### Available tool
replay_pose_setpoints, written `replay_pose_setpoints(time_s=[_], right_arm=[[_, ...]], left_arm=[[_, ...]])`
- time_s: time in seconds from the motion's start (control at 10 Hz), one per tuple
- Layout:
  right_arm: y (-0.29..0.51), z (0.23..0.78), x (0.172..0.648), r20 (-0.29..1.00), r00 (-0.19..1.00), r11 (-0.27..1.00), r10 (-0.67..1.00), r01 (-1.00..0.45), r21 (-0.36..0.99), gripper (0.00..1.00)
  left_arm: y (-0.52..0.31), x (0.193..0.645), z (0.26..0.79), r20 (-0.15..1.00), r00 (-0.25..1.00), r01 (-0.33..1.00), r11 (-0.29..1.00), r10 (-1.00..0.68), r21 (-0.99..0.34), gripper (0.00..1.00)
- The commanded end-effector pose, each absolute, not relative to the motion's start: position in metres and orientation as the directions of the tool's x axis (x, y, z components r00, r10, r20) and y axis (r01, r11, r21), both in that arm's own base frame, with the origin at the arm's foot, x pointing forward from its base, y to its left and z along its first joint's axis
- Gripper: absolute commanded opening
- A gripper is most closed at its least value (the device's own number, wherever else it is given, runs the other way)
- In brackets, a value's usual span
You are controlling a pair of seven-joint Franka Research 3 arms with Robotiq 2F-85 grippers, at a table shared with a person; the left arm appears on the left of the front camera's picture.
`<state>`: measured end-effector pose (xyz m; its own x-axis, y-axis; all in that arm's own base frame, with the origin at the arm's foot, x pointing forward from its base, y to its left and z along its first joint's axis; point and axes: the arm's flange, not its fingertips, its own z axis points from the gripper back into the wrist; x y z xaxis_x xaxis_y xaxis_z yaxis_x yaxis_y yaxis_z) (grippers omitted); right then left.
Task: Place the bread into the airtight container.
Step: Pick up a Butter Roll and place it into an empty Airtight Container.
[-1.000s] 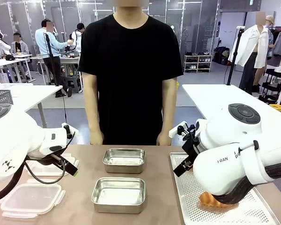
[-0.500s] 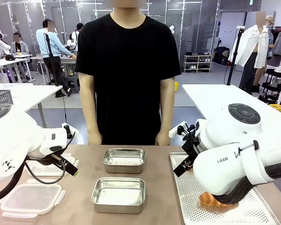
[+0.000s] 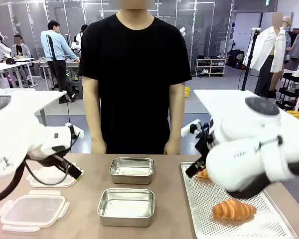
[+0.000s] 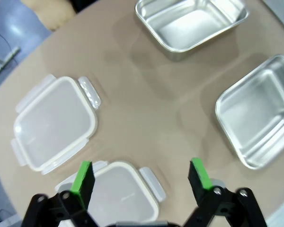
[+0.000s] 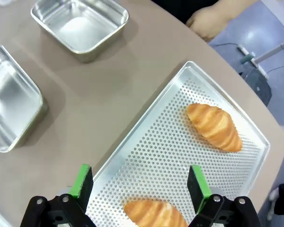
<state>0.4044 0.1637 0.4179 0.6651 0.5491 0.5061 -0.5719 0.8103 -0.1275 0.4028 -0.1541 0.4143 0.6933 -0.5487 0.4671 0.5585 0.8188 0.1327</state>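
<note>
Two croissants lie on the perforated metal tray [image 5: 146,151]. One croissant [image 5: 215,126] is farther out on it. The other croissant [image 5: 154,213] lies just under my right gripper [image 5: 139,182], which hovers open above it with nothing held. From the front, the near croissant [image 3: 233,209] is in full sight and the far croissant [image 3: 203,174] peeks out behind my right arm. Two lidless steel containers stand mid-table, the far container [image 3: 132,170] and the near container [image 3: 126,206]. My left gripper [image 4: 141,176] is open above the clear plastic lids.
Two clear clip-on lids lie at the table's left: one lid [image 4: 54,123] and a nearer lid [image 4: 118,194] under my left fingers. A person in a black shirt stands at the far edge with both hands [image 3: 172,147] hanging by the table. Bare tabletop separates containers and tray.
Both arms have lifted a little. The right arm no longer covers the near croissant, and the far croissant now shows. The person has shifted slightly left.
</note>
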Motion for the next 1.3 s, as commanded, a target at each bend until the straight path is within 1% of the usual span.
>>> replay_pose_setpoints(time_s=[0.0, 0.1, 0.2, 0.4, 0.5, 0.6, 0.8, 0.9, 1.0, 1.2], right_arm=[[0.138, 0.496, 0.413, 0.462, 0.719, 0.820, 0.520, -0.572, -0.034, 1.00], [0.125, 0.531, 0.413, 0.429, 0.719, 0.802, 0.546, -0.597, -0.021, 1.00], [0.110, 0.570, 0.410, 0.431, 0.720, 0.801, 0.544, -0.599, -0.010, 1.00], [0.086, 0.653, 0.385, 0.472, 0.704, 0.810, 0.530, -0.585, -0.036, 1.00], [0.072, 0.703, 0.360, 0.510, 0.693, 0.823, 0.510, -0.565, -0.055, 1.00], [0.057, 0.738, 0.337, 0.523, 0.671, 0.820, 0.526, -0.564, -0.102, 1.00], [0.024, 0.791, 0.293, 0.596, 0.645, 0.838, 0.478, -0.539, -0.089, 1.00], [0.008, 0.813, 0.267, 0.619, 0.630, 0.847, 0.468, -0.521, -0.110, 1.00], [-0.001, 0.836, 0.239, 0.651, 0.601, 0.855, 0.463, -0.497, -0.149, 1.00], [-0.014, 0.875, 0.190, 0.705, 0.543, 0.872, 0.456, -0.431, -0.233, 1.00]], left_arm=[[-0.137, 0.400, 0.487, 0.411, 0.719, 0.602, 0.798, -0.560, 0.035, 1.00], [-0.127, 0.392, 0.525, 0.391, 0.732, 0.605, 0.796, -0.558, 0.003, 1.00], [-0.119, 0.380, 0.570, 0.392, 0.739, 0.597, 0.802, -0.548, -0.003, 1.00], [-0.101, 0.339, 0.664, 0.403, 0.755, 0.559, 0.829, -0.517, 0.016, 1.00], [-0.094, 0.305, 0.716, 0.458, 0.726, 0.563, 0.826, -0.513, 0.033, 1.00], [-0.086, 0.275, 0.755, 0.507, 0.700, 0.550, 0.833, -0.504, 0.069, 1.00], [-0.064, 0.218, 0.815, 0.566, 0.668, 0.525, 0.845, -0.484, 0.102, 1.00], [-0.053, 0.180, 0.844, 0.618, 0.632, 0.497, 0.857, -0.468, 0.141, 1.00], [-0.045, 0.144, 0.867, 0.668, 0.613, 0.447, 0.882, -0.423, 0.148, 1.00], [-0.035, 0.087, 0.894, 0.716, 0.561, 0.399, 0.894, -0.415, 0.205, 1.00]])
